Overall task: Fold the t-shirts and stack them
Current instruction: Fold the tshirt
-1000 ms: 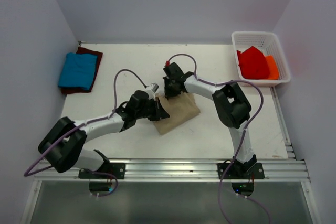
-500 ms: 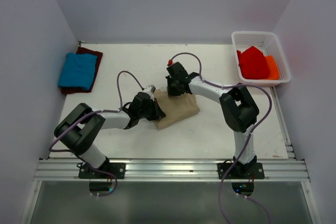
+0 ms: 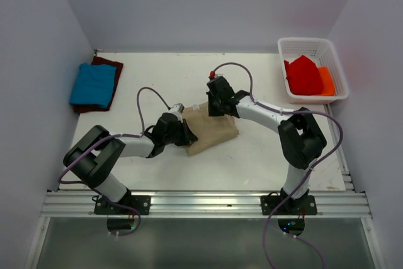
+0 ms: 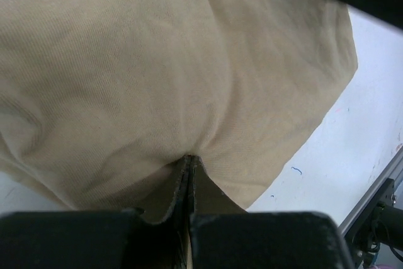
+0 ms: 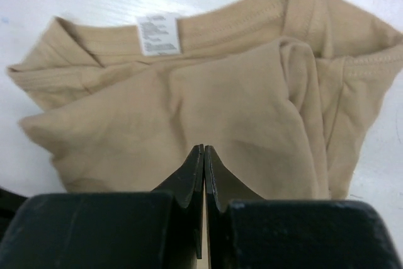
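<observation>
With the left gripper (image 4: 189, 159) pinching the tan t-shirt (image 4: 157, 61) at its left edge and the right gripper (image 5: 203, 149) shut tight over it, we judge that a one-sided drag could unfold it.

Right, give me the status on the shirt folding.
Done: the blue t-shirt lies folded on the maroon t-shirt, far left. In hand: the tan t-shirt, partly folded mid-table, left gripper pinching its edge, right gripper shut over it. Left: finish that fold, stack it on the blue.

Tan shirt (image 5: 189, 105): soft matt knit cloth. Fingers (image 5: 187, 182): matt black plastic. Worktop (image 3: 258, 155): smooth, white, matt.
</observation>
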